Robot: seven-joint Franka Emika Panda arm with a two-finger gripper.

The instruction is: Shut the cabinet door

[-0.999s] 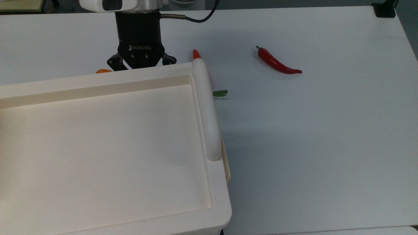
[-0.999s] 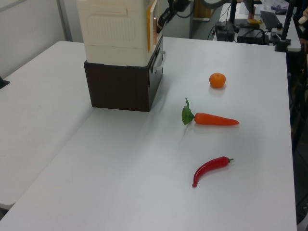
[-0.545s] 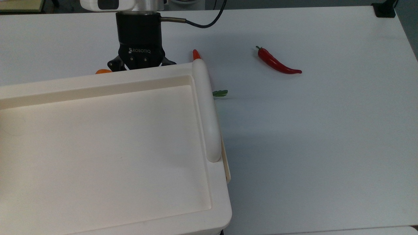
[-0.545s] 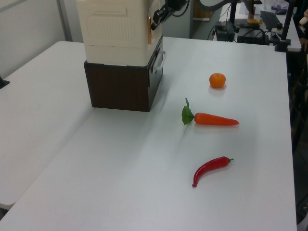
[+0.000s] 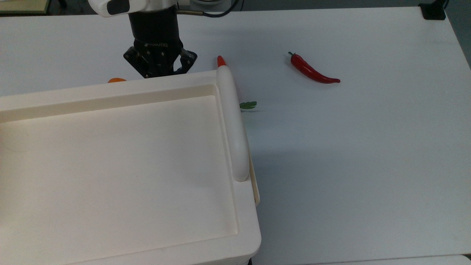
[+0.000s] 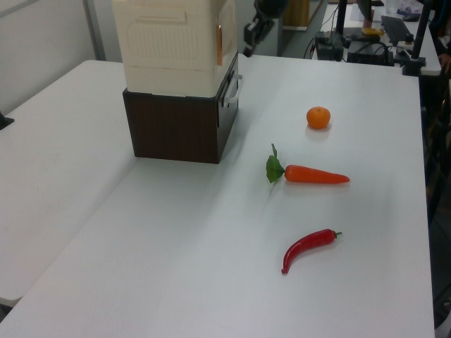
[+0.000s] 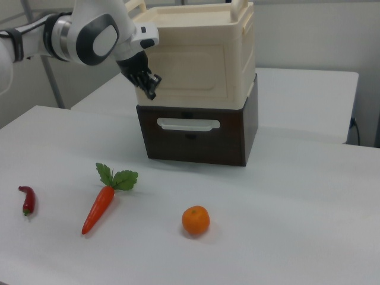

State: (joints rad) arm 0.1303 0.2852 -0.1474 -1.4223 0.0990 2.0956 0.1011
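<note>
gripper (image 6: 251, 33) pulled back from the cabinet (image 6: 173, 42), now apart to the left view's right; cabinet door (image 6: 227, 28) swung shut, flush against the front

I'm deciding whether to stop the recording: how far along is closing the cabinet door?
Done, it seems: in the right view the cabinet door sits flush in the front of the cabinet. In hand: nothing; the pincer hangs beside the door, apart from it in the left view. Left: perhaps a last press, as a thin orange line shows at the door's edge there.
</note>
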